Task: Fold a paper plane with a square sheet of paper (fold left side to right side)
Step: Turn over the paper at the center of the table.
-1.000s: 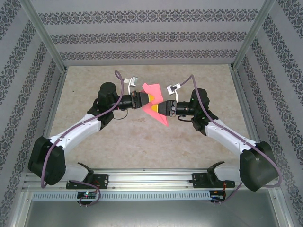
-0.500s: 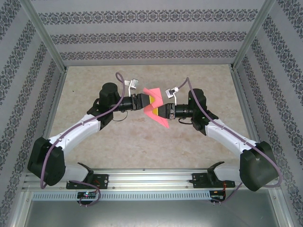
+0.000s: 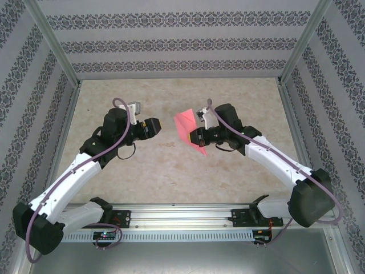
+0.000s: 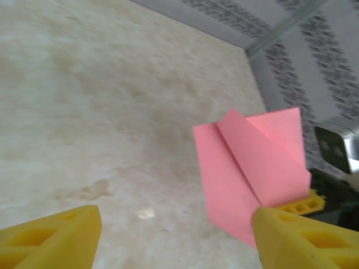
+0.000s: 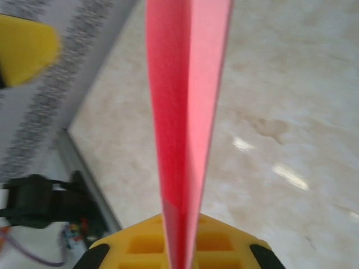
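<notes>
- The left gripper (image 3: 154,126) sat left of centre above the table (image 3: 171,171), its jaws released and spread wide with nothing between them; in the left wrist view its yellow fingers (image 4: 50,235) stood far apart over bare tabletop.
- A clear gap separated it from the pink-red paper (image 3: 187,125), which was lifted off the table and creased into a pointed shape with overlapping flaps (image 4: 252,168).
- The right gripper (image 3: 197,137) was clenched on the paper's lower edge; seen from the right wrist, the sheet (image 5: 188,112) rose edge-on from between the yellow fingers (image 5: 224,244).
</notes>
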Motion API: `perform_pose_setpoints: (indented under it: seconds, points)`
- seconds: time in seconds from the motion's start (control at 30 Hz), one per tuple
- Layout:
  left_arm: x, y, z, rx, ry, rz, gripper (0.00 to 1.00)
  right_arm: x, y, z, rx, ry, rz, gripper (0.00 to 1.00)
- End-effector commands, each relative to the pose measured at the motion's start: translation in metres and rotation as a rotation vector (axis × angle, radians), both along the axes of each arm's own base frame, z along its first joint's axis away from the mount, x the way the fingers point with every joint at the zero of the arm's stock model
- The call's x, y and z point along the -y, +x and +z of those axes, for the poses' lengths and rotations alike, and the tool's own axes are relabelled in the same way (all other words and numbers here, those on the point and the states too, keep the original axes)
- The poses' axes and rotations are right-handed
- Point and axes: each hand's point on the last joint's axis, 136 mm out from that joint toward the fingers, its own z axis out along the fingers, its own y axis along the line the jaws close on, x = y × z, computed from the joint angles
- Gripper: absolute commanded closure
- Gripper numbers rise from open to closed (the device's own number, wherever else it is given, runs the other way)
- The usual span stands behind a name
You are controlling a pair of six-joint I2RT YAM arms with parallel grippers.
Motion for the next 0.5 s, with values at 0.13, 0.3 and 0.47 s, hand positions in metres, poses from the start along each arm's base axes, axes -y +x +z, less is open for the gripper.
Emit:
perform_pose_setpoints:
  seconds: [0.13, 0.3, 0.47]
  points:
    - [-0.086, -0.017, -0.008, 0.036, 0.204, 0.337, 0.26, 0.063, 0.025, -0.052, 0.174, -0.762, -0.209, 1.0]
    - [-0.113, -0.032, -0.002, 0.072, 0.21, 0.443, 0.24, 0.078, 0.044, -0.062, 0.278, -1.111, -0.291, 1.0]
    - [-0.12, -0.038, 0.004, 0.092, 0.202, 0.47, 0.23, 0.07, 0.061, -0.074, 0.36, -1.337, -0.287, 1.0]
